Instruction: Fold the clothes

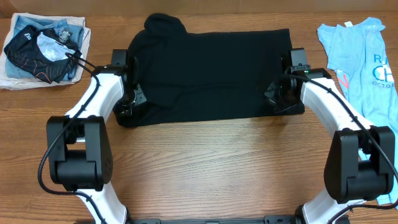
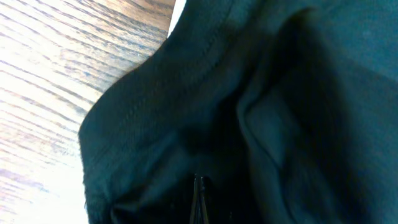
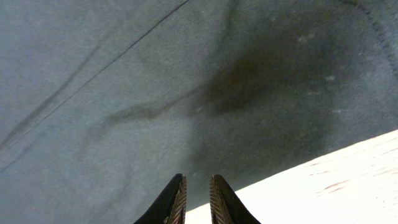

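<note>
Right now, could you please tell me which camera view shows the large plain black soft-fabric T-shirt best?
The overhead view: the large plain black soft-fabric T-shirt shows nearly whole, spread on the wooden table. Both wrist views show only close-up patches of its fabric.

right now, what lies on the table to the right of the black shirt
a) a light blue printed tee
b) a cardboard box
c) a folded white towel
a: a light blue printed tee lies spread out at the far right, apart from the black shirt.
</note>
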